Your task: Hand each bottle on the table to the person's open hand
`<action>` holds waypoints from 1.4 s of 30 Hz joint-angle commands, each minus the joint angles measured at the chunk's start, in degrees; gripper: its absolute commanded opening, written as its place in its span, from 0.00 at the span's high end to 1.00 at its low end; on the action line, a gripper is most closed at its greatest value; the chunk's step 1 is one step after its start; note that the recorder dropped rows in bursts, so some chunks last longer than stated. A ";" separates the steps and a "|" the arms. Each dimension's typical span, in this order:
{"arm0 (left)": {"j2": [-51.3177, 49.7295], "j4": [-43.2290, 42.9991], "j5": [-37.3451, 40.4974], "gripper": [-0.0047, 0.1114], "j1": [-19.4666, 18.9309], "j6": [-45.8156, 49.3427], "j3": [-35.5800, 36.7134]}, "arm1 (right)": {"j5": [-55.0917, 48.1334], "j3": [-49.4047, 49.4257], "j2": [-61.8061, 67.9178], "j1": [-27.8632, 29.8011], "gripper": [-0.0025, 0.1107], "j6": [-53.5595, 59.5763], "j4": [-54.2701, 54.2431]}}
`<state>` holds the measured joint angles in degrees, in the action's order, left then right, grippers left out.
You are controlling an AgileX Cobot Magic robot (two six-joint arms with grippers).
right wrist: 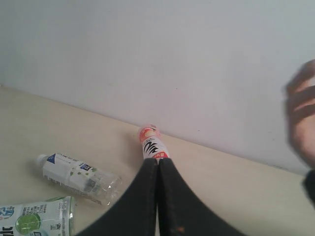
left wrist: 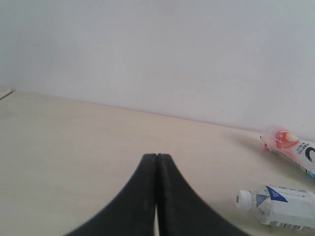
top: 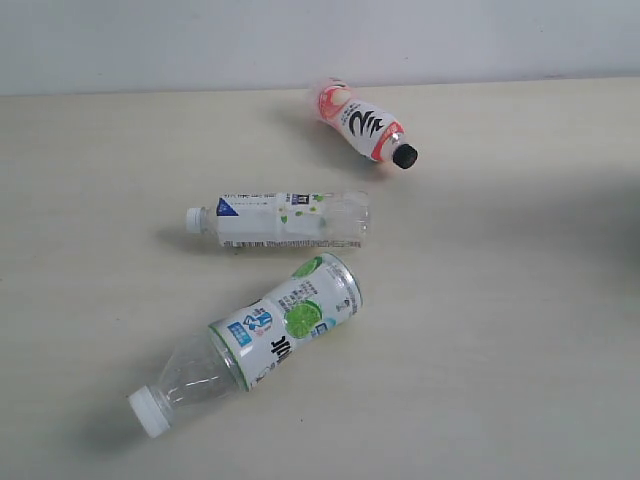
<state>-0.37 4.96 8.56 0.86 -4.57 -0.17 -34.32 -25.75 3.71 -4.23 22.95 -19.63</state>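
Three bottles lie on their sides on the pale table (top: 500,320). The pink-red bottle (top: 365,125) with a black cap is at the back, the slim white-labelled bottle (top: 280,220) is in the middle, and one fat white-green labelled bottle (top: 255,340) is nearest. Neither gripper shows in the exterior view. My left gripper (left wrist: 157,156) is shut and empty above bare table, with the slim bottle (left wrist: 278,206) and pink-red bottle (left wrist: 290,146) off to its side. My right gripper (right wrist: 158,161) is shut and empty, and the pink-red bottle (right wrist: 151,143) lies just beyond its tips. The person's open hand (right wrist: 302,113) is blurred at that view's edge.
A plain white wall (top: 150,40) runs along the back edge of the table. In the right wrist view the slim bottle (right wrist: 76,177) and the fat bottle (right wrist: 37,219) lie to one side of the gripper. A black sleeve (right wrist: 310,189) shows below the hand.
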 commanded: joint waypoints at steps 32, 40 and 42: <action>0.37 0.25 -0.11 0.96 -0.16 -0.20 0.17 | 6.39 0.11 -0.34 0.20 0.98 -0.78 -6.70; 0.37 0.25 -0.11 0.96 -0.16 -0.20 0.17 | 23.32 -4.59 22.02 0.20 0.98 -6.25 -3.50; 0.37 0.25 -0.11 0.96 -0.16 -0.20 0.17 | 21.66 -10.29 33.72 0.20 0.98 -7.65 1.18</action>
<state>-0.37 4.96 8.56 0.86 -4.57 -0.17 -12.58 -30.63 24.13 -4.23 16.96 -23.70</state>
